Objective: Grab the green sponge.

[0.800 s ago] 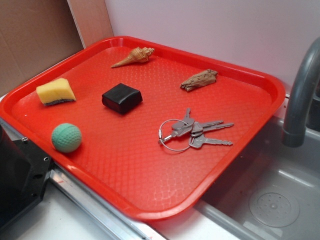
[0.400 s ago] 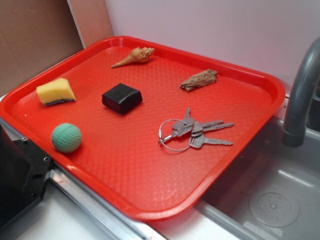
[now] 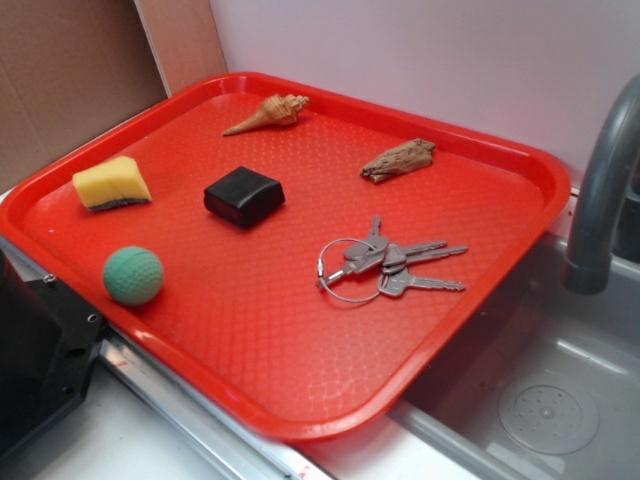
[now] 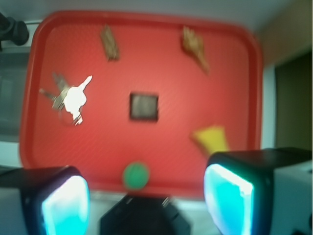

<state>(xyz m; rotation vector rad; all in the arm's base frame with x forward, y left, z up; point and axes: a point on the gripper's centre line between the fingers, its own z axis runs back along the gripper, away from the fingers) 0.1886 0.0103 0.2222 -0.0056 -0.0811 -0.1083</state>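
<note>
The green sponge (image 3: 112, 183) is a yellow wedge with a thin dark layer underneath, lying near the left edge of the red tray (image 3: 300, 425). The blurred wrist view shows the sponge (image 4: 211, 138) just beyond my right fingertip. My gripper (image 4: 146, 201) is open, its two cyan pads (image 4: 66, 205) wide apart with nothing between them. It hangs high over the tray's near edge. The gripper is out of the exterior view.
Also on the tray are a green dimpled ball (image 3: 133, 275), a black block (image 3: 244, 195), a bunch of keys (image 3: 385, 265), a spiral shell (image 3: 270, 112) and a piece of bark (image 3: 398, 160). A grey tap (image 3: 600, 190) and a sink (image 3: 545, 405) are to the right. A black robot base (image 3: 40, 350) sits at the lower left.
</note>
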